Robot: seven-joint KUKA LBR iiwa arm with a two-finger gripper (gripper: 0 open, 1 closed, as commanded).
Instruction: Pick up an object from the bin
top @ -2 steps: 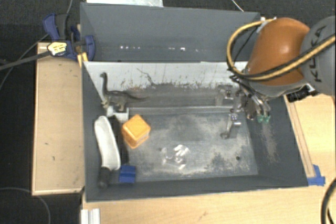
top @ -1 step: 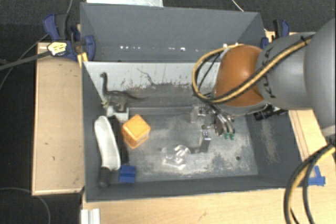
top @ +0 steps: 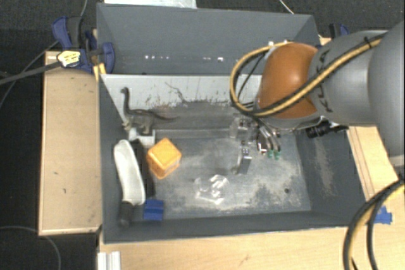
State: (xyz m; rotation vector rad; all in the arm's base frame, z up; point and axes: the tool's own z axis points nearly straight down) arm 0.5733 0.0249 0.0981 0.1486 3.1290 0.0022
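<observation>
Tool [top: 243,161] low over bin [top: 297,190] mid-floor.
Clear crumpled item [top: 212,187] just beside it; orange block [top: 164,158] further left. Open/clenched: can't tell.

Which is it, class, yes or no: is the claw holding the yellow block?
No, the yellow block lies off to the left, clearly apart from the claw.

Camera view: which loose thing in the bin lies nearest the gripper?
The clear plastic piece, on the bin floor just left of and below the gripper. The orange block, white oblong thing and grey dinosaur lie farther left.
</observation>
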